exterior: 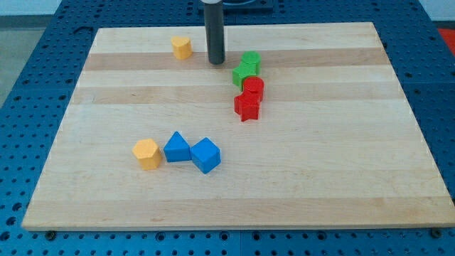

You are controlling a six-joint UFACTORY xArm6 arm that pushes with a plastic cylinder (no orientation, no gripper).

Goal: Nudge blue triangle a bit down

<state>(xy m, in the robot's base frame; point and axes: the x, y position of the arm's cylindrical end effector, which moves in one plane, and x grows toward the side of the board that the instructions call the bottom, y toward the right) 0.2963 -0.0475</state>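
In the camera view you see a pale wooden board lying on a blue perforated table. The rod comes down from the view's top, and its tip rests on the board near the top edge, a little left of centre. There is no pincer on this arm, only the rod, so there is nothing to report as apart, together or clamped.

Your blue triangle sits in the lower left part of the board, well apart from the tip and far below it in the view. It is the middle of a row of three: a yellow block just beside it on the view's left, and a blue cube touching or nearly touching it on the view's right.

Just to the right of the tip you find a green block with a second green piece against its lower left. Below these a red block and a red star-like block continue the chain downward, each touching the next.

To the left of the tip, near the top edge, a small yellow block stands alone.
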